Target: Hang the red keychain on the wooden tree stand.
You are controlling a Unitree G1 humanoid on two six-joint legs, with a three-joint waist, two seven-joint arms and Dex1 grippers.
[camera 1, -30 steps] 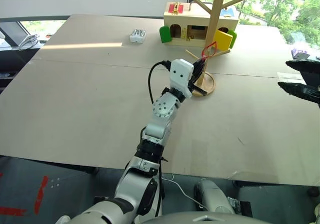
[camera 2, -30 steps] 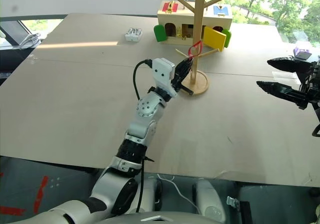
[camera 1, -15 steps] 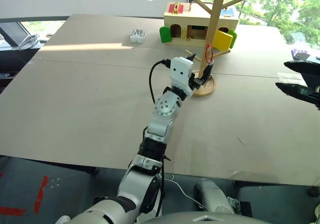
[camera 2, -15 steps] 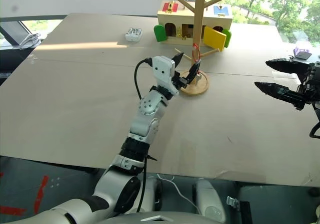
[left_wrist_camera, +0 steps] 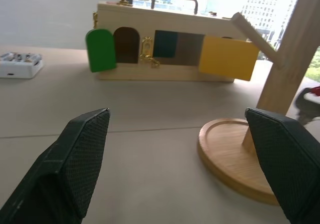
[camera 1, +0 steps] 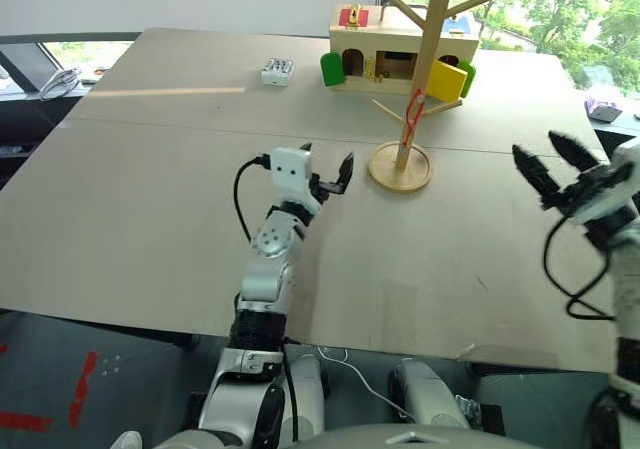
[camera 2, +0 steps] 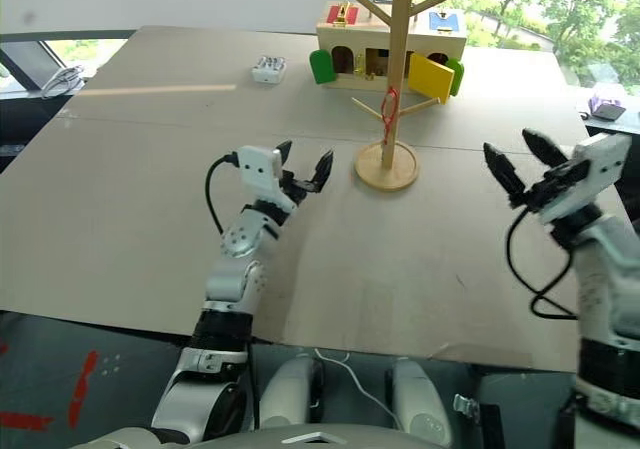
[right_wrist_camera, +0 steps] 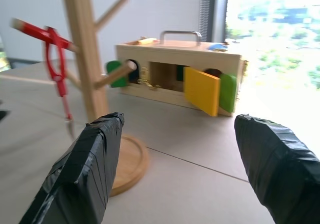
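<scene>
Red keychain point(camera 2: 389, 102): it's on the tree! The cord loop hangs from a low peg beside the pole, key dangling below, free of both grippers.
Wooden tree stand point(camera 2: 391, 79): upright on its round base, just in front of the wooden box point(camera 2: 372, 41), at about 12 o'clock on the worktop point(camera 2: 130, 179).
Left gripper point(camera 2: 303, 168): fingers spread wide apart, nothing between them, hovering at 9 o'clock of the stand's base, a little apart from it.
Right gripper point(camera 2: 523, 159): fingers apart and empty, out at 3 o'clock, well clear of the stand.
Wooden box: green and yellow doors swung open.
Battery case point(camera 1: 276, 70): small, white, at 11 o'clock, well apart from the box.
</scene>
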